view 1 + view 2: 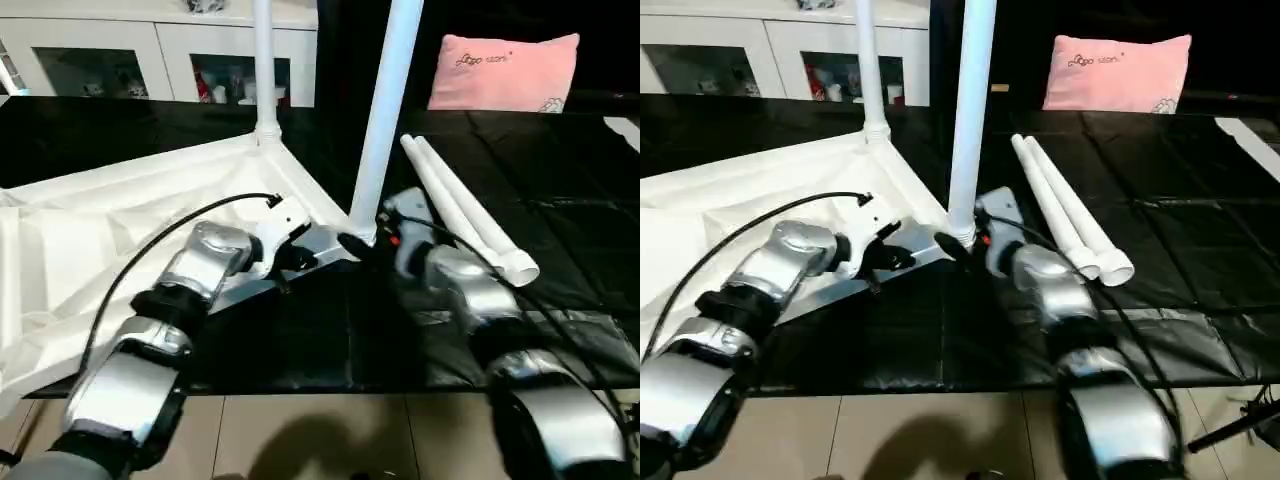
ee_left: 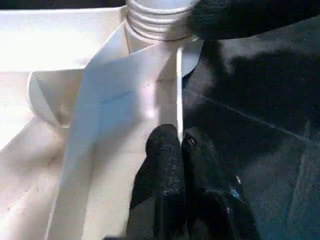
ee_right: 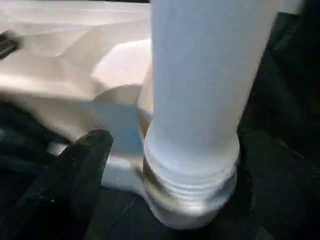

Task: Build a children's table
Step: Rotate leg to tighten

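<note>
White leg [image 1: 385, 110] stands upright (slightly tilted) in tabletop [image 1: 90, 240] corner.

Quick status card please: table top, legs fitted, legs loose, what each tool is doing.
table top: upside down on the black mat
legs fitted: two upright in corner sockets, near leg, far leg
legs loose: two side by side on the mat
left tool: shut on the table top's rim by the near leg
right tool: at the near leg's base, one finger beside it, not gripping
</note>
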Tool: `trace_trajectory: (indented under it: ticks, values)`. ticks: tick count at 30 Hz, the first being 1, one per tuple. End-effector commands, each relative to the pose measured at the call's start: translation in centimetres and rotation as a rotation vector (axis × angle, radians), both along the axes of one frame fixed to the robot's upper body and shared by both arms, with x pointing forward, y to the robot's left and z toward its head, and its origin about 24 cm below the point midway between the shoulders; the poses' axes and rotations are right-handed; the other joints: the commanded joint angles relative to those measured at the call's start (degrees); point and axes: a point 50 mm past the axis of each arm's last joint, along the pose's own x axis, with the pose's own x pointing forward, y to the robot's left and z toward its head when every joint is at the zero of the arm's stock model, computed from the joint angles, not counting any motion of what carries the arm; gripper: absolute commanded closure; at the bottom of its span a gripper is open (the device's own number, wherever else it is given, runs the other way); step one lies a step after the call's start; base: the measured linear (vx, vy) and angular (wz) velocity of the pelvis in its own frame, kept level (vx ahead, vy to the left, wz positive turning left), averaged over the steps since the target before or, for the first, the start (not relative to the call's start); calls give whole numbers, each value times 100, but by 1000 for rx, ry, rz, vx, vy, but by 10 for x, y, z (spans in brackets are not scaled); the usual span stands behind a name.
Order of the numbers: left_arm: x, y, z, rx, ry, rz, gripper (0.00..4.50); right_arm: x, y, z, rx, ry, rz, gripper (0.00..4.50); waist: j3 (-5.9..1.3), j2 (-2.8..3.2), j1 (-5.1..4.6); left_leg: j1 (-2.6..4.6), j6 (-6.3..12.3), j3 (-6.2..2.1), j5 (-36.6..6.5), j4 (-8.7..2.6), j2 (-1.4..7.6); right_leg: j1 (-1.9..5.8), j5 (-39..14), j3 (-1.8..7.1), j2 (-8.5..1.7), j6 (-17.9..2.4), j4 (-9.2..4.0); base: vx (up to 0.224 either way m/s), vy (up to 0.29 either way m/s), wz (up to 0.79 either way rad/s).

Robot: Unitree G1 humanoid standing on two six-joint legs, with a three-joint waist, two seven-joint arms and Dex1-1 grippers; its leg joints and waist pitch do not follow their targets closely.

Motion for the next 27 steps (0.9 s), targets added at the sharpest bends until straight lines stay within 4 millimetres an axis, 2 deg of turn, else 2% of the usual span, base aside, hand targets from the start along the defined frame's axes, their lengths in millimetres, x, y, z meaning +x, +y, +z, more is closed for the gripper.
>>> trace_trajectory:
  ticks: [1, 3, 7, 8, 9, 15, 16, 18, 22, 26, 27]
  values:
    - [-2, 1, 3, 17, -38, -79, 450, -5, 4, 9, 10, -51, 135, 8, -412, 18, 17, -108, 474, 123, -662, -309, -101, 499, -992, 281, -367, -1090, -316, 0, 0, 0]
    - [-4, 4, 3, 21, -37, -119, 450, -7, -1, 10, 6, -59, 165, 8, -412, 22, 23, -100, 523, 131, -694, -304, -97, 489, -1094, 277, -366, -1066, -338, 0, 0, 0]
    - [-18, 15, 0, 51, 6, -312, 450, -16, -24, 18, -24, -86, 301, 8, -396, 21, 59, -81, 503, 137, -781, -313, -64, 467, -1262, 269, -366, -1066, -353, 0, 0, 0]
    - [-19, 16, -1, 59, 10, -332, 450, -17, -26, 19, -30, -89, 319, 8, -395, 33, 88, -61, 513, 146, -820, -308, -49, 444, -1280, 281, -367, -1066, -351, 0, 0, 0]
    - [-22, 20, -1, 68, 28, -374, 450, -23, -31, 22, -57, -85, 402, 8, -394, 5, 132, -60, 511, 153, -844, -305, -52, 447, -1332, 278, -365, -1055, -343, 0, 0, 0]
    - [-30, 26, 2, 76, 66, -475, 450, -33, -32, 21, -116, -56, 584, 8, -386, -8, 170, -78, 443, 147, -853, -311, -52, 441, -1604, 277, -381, -931, -354, 0, 0, 0]
    - [-32, 28, 1, 94, 75, -512, 450, -36, -31, 19, -133, -41, 643, 8, -386, -31, 166, -87, 446, 148, -837, -309, -55, 443, -1607, 275, -379, -926, -352, 0, 0, 0]
    - [-35, 30, 1, 108, 82, -546, 450, -38, -30, 17, -151, -29, 677, 8, -385, -15, 177, -72, 441, 148, -843, -312, -48, 423, -1665, 273, -378, -905, -359, 0, 0, 0]
    - [-39, 29, 2, 117, 98, -601, 450, -38, -26, 14, -164, -10, 695, 8, -387, -26, 188, -73, 384, 141, -818, -319, -39, 423, -1717, 277, -392, -876, -349, 0, 0, 0]
    - [-42, 27, 2, 126, 109, -640, 450, -37, -22, 12, -165, -3, 713, 34, -388, -14, 196, -64, 360, 148, -805, -319, -38, 413, -1639, 278, -383, -924, -344, 0, 0, 0]
    - [-43, 26, 2, 128, 106, -649, 450, -37, -21, 12, -152, 0, 722, 45, -388, -37, 215, -66, 367, 148, -793, -319, -34, 418, -1600, 282, -382, -924, -329, 0, 0, 0]
